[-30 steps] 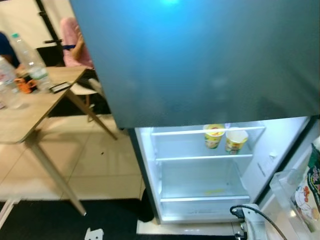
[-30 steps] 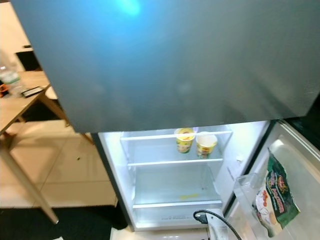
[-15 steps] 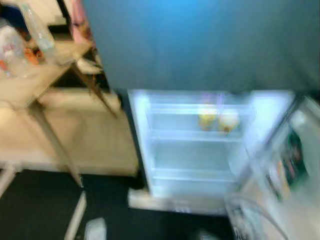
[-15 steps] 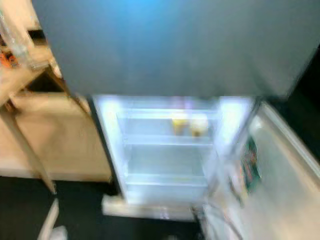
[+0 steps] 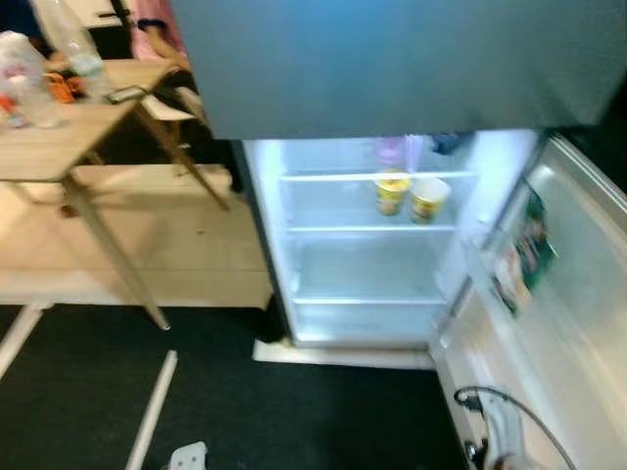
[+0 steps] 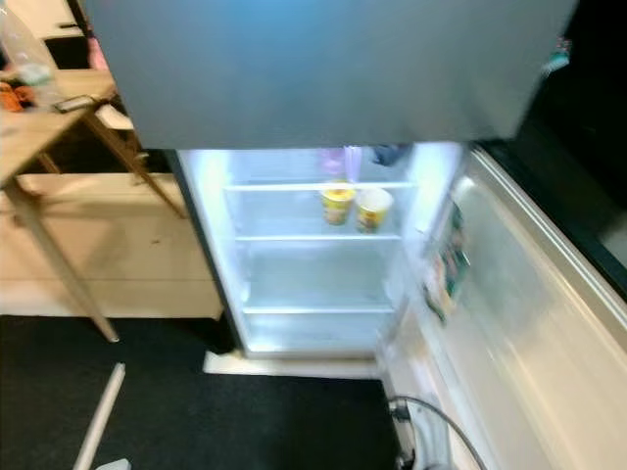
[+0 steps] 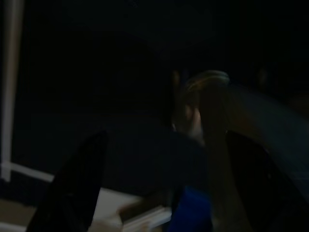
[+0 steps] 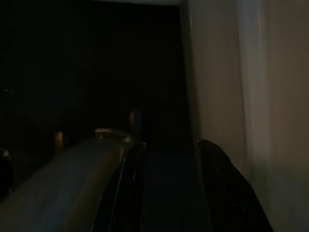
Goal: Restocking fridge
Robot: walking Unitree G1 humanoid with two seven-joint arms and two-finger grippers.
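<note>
The fridge (image 5: pixel 362 245) stands at twelve o'clock, tall axis upright, its door (image 6: pixel 519 323) swung open toward four o'clock — two noodle cups (image 5: pixel 411 196) upright on a shelf, a snack bag (image 6: pixel 449 266) in the door. Left gripper (image 7: pixel 145 193) gapes; right gripper (image 8: pixel 166 193) — fingers apart, empty.

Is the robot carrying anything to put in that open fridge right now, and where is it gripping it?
It cannot be told. Both wrist views are very dark, and nothing held can be made out at either end effector. The fridge stands open ahead.
</note>
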